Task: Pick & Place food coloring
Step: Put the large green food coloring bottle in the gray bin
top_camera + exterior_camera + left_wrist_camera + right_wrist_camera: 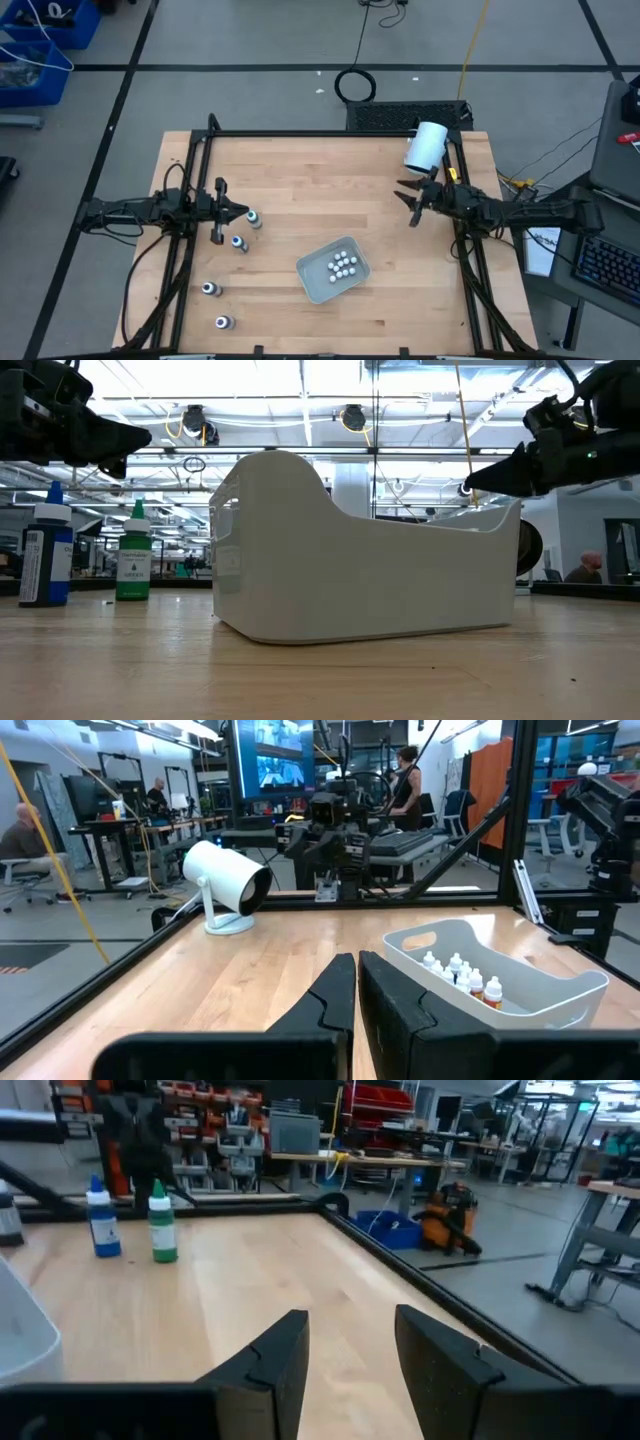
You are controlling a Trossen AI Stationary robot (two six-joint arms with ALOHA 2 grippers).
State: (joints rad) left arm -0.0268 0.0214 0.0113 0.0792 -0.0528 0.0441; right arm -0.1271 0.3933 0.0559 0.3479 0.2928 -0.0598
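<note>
table (300, 190): bare wooden top in a black frame; both arms reach in from opposite side edges.
tray (310, 283): white plastic, near the middle of the table toward the front edge. in the left wrist view a cluster of small whitish bottles (458, 972) stands inside it, some with orange tips.
larger bottles: four dark-bodied ones out on the wood by the left edge. two sit close to the left gripper, one (254, 220) just past its tips and another (240, 243) beside it; two more (211, 289) and (224, 322) stand nearer the front left corner, well apart from the tray.
left gripper (235, 212): at the left edge, raised above the wood, jaws pressed together with only a sliver between them, nothing held.
right gripper (406, 203): moving by the right edge, jaws apart, nothing held.
white cylinder (426, 146): on a stand at the back right corner, clear of the work.
stage (judgement): small bottles look placed; the four larger ones remain.
risk 1: closed jaws lowered at the nearest bottle would knock it over rather than straddle it; they need to part first.
risk 2: the two near bottles stand close, so a spread finger could tip the neighbour.
risk 3: a bottle dropped into the tray may topple the cluster.
</note>
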